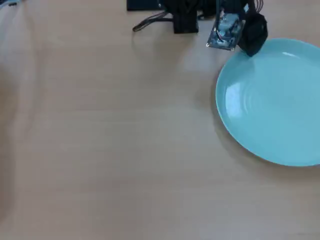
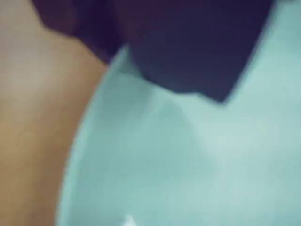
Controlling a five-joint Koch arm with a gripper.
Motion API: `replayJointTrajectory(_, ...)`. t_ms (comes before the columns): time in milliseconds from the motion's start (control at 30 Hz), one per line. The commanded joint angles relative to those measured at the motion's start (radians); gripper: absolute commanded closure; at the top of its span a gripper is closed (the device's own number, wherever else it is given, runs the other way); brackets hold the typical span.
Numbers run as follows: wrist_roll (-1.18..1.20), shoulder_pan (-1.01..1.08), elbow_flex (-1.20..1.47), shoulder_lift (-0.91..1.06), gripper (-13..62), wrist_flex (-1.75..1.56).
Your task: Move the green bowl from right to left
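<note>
No lettering, label, brand, number or sign can be read in either view. The green bowl (image 1: 272, 102) is plain and glossy, the desk (image 1: 110, 150) bare pale wood — neither carries a mark. A small circuit board (image 1: 226, 31) on the arm, seen from overhead, is too blurred for any print to be made out. The wrist view is out of focus throughout — only dark and mint shapes, no characters.
</note>
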Motion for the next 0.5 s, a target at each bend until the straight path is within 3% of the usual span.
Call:
replayJointTrajectory(0,-0.018,-0.009,-0.084,0.002,57.0,-0.078)
replayJointTrajectory(467,-0.018,0.018,-0.067,0.008,56.9,-0.078)
